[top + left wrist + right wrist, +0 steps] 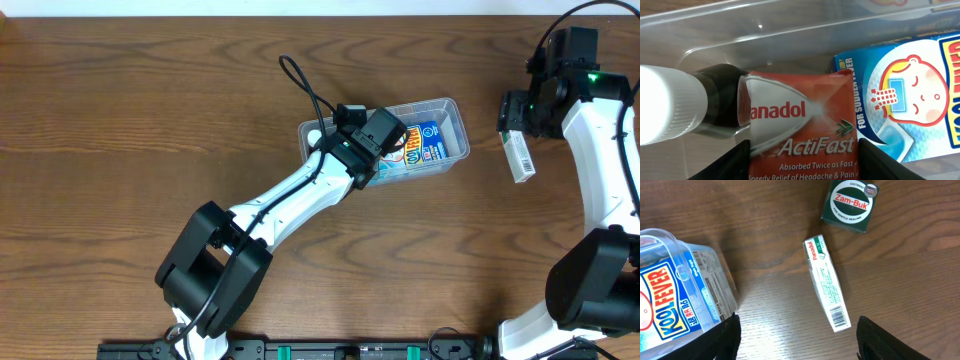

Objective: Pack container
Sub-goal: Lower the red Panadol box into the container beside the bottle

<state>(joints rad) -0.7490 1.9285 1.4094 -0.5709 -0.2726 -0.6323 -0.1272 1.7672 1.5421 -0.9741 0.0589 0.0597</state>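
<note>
Red cardboard is filling the gap of the left end effector [803, 165]: the Panadol ActiFast box [800, 125] is lying between its two fingers, which are flanking the box's long sides closely enough that they appear to be pinching it at a medium spread. That end effector is reaching down inside the container [463, 135], the clear plastic tub sitting on the wooden tabletop [150, 100]. I judge it is holding the box low and flat so the box settles on the tub floor rather than tipping.

Just to the left of the fingers, a dark bottle with a white cap [715, 107] is standing upright, touching the red box's end. To their right, a blue Koolfever box [905, 90] is lying flat. The red box is going into the slot between those two, which looks like the reason for the narrow, straight approach.

Over to the side, the right end effector [797, 340] is hovering above the tabletop with its fingers spread wide and gripping nothing. Ahead of it, a white and green Panadol box [827, 285] is lying flat on the bare wood. Beyond that, a dark green Zam-Buk box [849, 205] is waiting. The tub is sitting off to this end effector's left. Both loose items are staying outside the tub, so packing is only partly done. The wide spread suits coming down over the slim Panadol box next.
</note>
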